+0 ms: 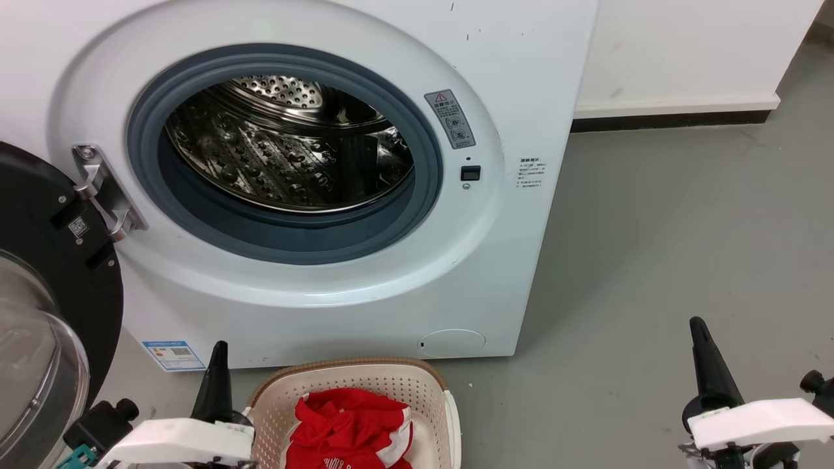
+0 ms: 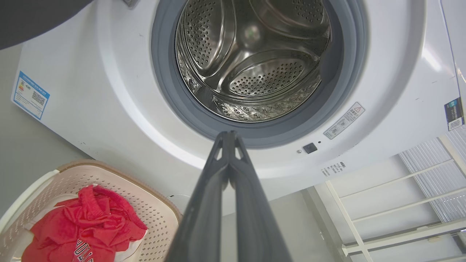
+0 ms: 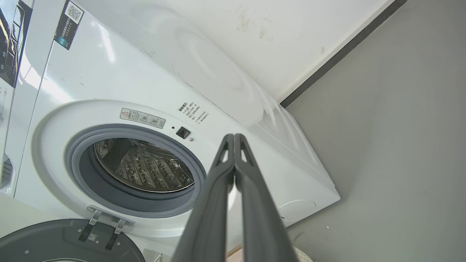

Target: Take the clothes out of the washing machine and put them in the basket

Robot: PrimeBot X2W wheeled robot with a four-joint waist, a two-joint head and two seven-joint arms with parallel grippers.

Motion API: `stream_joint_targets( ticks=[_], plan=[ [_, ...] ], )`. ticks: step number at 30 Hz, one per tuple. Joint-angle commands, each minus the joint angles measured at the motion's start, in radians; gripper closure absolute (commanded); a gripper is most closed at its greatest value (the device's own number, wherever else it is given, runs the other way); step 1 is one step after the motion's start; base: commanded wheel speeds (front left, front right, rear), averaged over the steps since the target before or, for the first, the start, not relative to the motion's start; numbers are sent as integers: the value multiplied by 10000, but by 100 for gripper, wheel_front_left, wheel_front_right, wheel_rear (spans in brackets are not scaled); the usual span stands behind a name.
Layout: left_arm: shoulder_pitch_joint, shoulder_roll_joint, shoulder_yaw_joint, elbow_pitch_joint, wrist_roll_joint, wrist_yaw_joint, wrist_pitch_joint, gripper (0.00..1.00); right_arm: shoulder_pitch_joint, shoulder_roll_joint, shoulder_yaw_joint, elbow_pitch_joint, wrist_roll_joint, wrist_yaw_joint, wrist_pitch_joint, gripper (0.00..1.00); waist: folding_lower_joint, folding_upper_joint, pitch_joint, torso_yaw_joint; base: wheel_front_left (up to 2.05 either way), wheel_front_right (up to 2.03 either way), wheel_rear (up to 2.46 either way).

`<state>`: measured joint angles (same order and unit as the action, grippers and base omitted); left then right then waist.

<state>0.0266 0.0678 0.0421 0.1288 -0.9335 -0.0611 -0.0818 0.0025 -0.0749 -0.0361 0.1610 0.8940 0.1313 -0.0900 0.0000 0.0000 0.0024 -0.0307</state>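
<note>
Closest in, at the lower left of the head view: left gripper [image 1: 219, 348], long dark fingers [image 2: 207, 203] pressed flat together, grasping nothing, tip pointing up just left of the basket. At the lower right, well apart from it: right gripper [image 1: 696, 324], likewise clenched on nothing, standing over bare floor.

Between the two, nearer the left: clothes [image 1: 348, 426], bright red with white stripes and some white lettering, crumpled in a heap inside the basket [image 1: 352, 363]. Cream perforated walls, brown woven-look rim, standing on the floor directly before the washing machine [image 1: 521, 78].

Above and behind: white front panel, round porthole ringed by a grey rubber seal [image 1: 146, 182], perforated steel drum [image 1: 287, 156] in plain sight through it. Swung wide open to the left on a metal hinge [image 1: 104, 189]: black-framed glass door [image 1: 45, 260]. Low on the panel, near the left gripper's tip: blue-edged label [image 1: 172, 355].

Beyond, to the right: grey floor [image 1: 684, 228], then a white wall [image 1: 684, 45] with a dark skirting [image 1: 671, 120] along its foot.
</note>
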Motion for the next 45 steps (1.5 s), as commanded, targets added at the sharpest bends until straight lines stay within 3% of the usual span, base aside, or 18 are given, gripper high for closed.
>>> stream_joint_targets(
  ticks=[1, 45],
  plan=[
    [-305, 88, 52, -46, -344, -64, 69, 100, -257, -84, -25, -49, 379, -2, 67, 100, 0, 0, 0, 7, 0, 0, 0],
    [-1054, 62, 303, 758, -4796, -506, 1175, 100, -871, -58, -274, 536, 5121, -6, 1188, 100, 0, 0, 5, 183, 0, 0, 0]
  ],
)
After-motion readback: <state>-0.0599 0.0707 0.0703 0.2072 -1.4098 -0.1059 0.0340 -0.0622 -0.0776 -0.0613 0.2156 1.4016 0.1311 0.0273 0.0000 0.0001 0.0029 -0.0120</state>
